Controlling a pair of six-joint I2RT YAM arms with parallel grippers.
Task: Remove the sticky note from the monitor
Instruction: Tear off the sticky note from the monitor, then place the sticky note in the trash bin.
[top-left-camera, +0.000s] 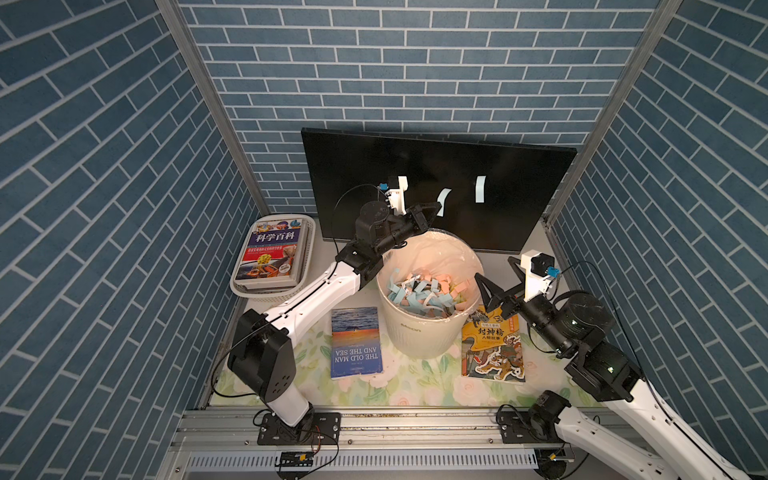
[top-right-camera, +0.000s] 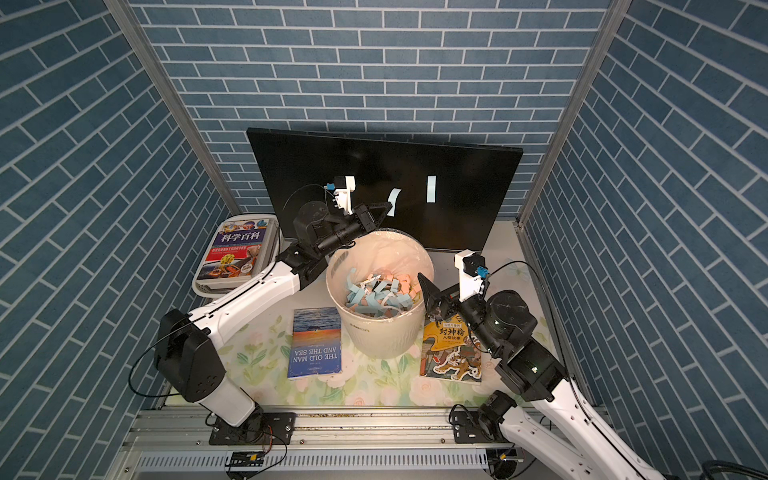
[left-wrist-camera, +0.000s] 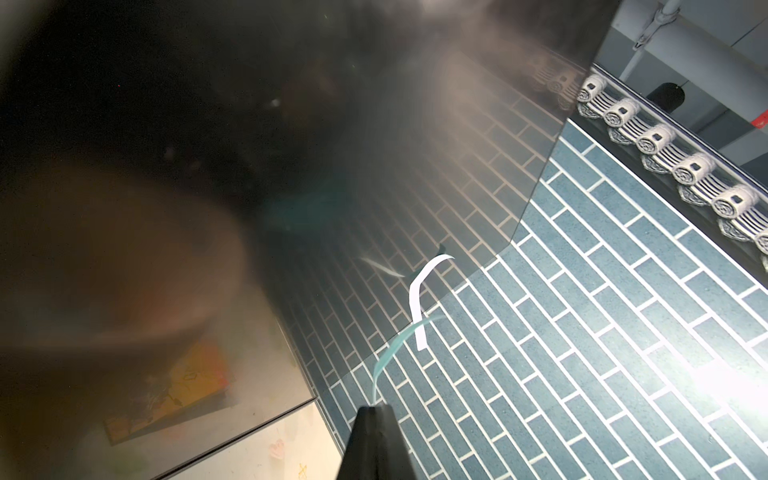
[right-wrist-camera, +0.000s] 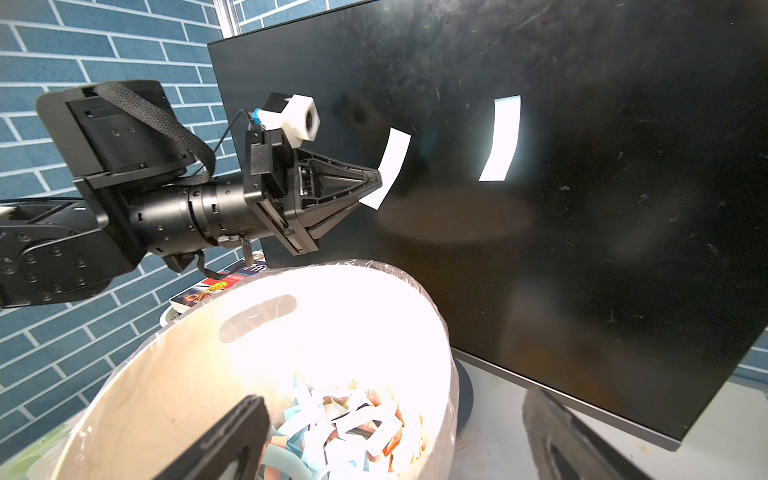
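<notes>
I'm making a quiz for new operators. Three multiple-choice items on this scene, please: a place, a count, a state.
1. Where does the white bin stand? A) in front of the monitor B) behind it C) on top of it
2. How many sticky notes hang on the screen? A) one B) two C) four
3. The left gripper is: A) wide open B) shut on a note C) out of view
Answers: 1 A, it hides the screen's lower edge; 2 B, two pale strips show; 3 B, closed tips pinch one strip's lower end.
</notes>
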